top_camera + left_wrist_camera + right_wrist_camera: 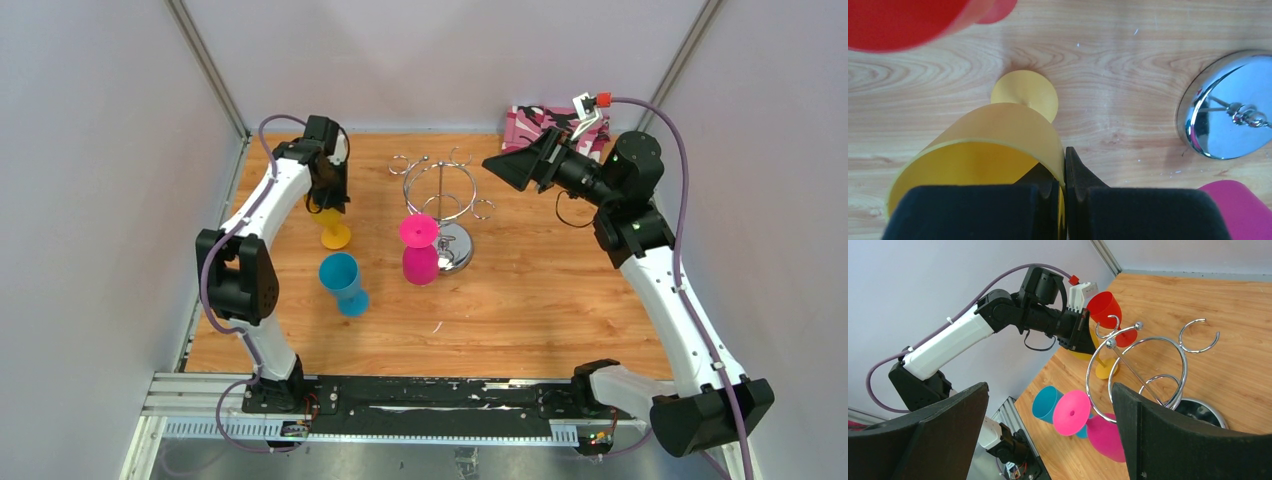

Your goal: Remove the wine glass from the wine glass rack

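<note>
- Clamping the rim of the yellow wine glass (998, 125), the left jaws are pressed together on its wall, with one finger (1040, 179) inside the bowl and the other outside.
- The right jaws stand wide apart with nothing between them. Their two dark fingers (923, 440) fill the lower corners of the right wrist view. In the top view they hang in the air at upper right, well apart from every glass.
- The yellow wine glass is upright and off the wine glass rack (440, 190), to its left in the top view. Its round foot appears to be just above the worktop (540, 300).
- The wine glass rack stands near the centre of the top view, its round chrome base on the worktop.
- A pink glass (419, 255) stands upside down, foot uppermost, just beside the lower-left edge of that base.
- A blue glass (342, 282) sits lower in the frame than the yellow one, near it but apart.
- A red glass (1102, 307) shows just beside the left arm (953, 340) in the right wrist view. Whether it rests on the worktop I cannot tell.
- A pink patterned cloth (535, 125) lies at the far edge, upper right.
</note>
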{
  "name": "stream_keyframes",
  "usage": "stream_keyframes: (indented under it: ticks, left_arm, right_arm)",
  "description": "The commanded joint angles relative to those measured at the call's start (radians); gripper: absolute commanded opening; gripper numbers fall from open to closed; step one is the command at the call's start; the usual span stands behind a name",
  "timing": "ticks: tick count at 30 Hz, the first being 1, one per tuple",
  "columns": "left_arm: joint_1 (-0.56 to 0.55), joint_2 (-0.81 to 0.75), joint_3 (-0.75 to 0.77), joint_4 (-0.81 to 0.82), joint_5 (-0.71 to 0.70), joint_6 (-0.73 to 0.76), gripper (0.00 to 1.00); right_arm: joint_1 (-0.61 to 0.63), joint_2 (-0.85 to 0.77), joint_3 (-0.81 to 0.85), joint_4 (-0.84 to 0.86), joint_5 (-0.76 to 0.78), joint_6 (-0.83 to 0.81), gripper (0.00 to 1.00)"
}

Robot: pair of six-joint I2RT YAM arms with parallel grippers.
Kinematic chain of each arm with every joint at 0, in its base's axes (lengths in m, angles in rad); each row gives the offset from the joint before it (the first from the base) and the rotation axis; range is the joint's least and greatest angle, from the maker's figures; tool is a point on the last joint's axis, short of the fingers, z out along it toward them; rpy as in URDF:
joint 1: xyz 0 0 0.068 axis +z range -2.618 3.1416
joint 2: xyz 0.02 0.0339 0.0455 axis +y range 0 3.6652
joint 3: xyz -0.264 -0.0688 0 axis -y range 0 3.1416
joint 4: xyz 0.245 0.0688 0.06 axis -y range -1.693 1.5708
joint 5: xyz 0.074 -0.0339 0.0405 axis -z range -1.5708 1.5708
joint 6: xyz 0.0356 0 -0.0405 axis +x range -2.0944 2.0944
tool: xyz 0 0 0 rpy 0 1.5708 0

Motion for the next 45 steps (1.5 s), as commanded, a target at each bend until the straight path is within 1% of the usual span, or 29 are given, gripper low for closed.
stream_keyframes:
  ticks: [1, 4, 12, 14, 19, 23, 27, 31, 35, 41, 44, 45]
  left_arm:
    - [-0.019, -0.05, -0.069, 0.041, -0.018, -0.011, 0.0]
    - [-0.023, -0.072, -0.121, 0.076, -0.017, -0.017, 0.0]
    - [-0.033, -0.086, -0.173, 0.106, -0.017, -0.025, 0.01]
    - [-0.035, -0.091, -0.177, 0.109, -0.017, -0.025, 0.05]
    - [-0.035, -0.098, -0.174, 0.107, -0.025, -0.023, 0.23]
    - [-0.035, -0.114, -0.171, 0.105, -0.022, -0.021, 0.31]
    - [-0.038, -0.137, -0.15, 0.089, -0.023, -0.025, 0.36]
    - [-0.04, -0.169, -0.109, 0.07, -0.023, -0.023, 0.37]
    - [-0.045, -0.192, -0.032, 0.019, -0.036, -0.019, 0.37]
    - [-0.055, -0.231, 0.136, -0.03, -0.039, -0.004, 0.39]
    - [-0.056, -0.265, 0.226, -0.026, -0.017, 0.009, 0.4]
    - [-0.056, -0.279, 0.252, -0.022, 0.01, 0.011, 0.4]
  right_arm:
    - [-0.02, -0.015, -0.012, 0.031, -0.022, 0.01, 0.98]
    - [-0.02, -0.018, -0.015, 0.038, -0.024, 0.018, 0.98]
    - [-0.02, -0.017, -0.022, 0.054, -0.029, 0.025, 0.98]
    - [-0.02, -0.017, -0.023, 0.057, -0.029, 0.027, 0.98]
    - [-0.02, -0.017, -0.027, 0.066, -0.032, 0.03, 0.98]
    - [-0.021, -0.014, -0.029, 0.071, -0.034, 0.032, 0.98]
    - [-0.021, -0.009, -0.033, 0.081, -0.038, 0.038, 0.98]
    - [-0.021, -0.006, -0.039, 0.102, -0.049, 0.05, 0.98]
    - [-0.022, -0.007, -0.041, 0.11, -0.055, 0.055, 0.98]
    - [-0.021, -0.012, -0.045, 0.11, -0.059, 0.057, 0.98]
    - [-0.022, -0.019, -0.048, 0.099, -0.057, 0.052, 0.98]
    - [-0.02, -0.021, -0.051, 0.095, -0.058, 0.052, 0.97]
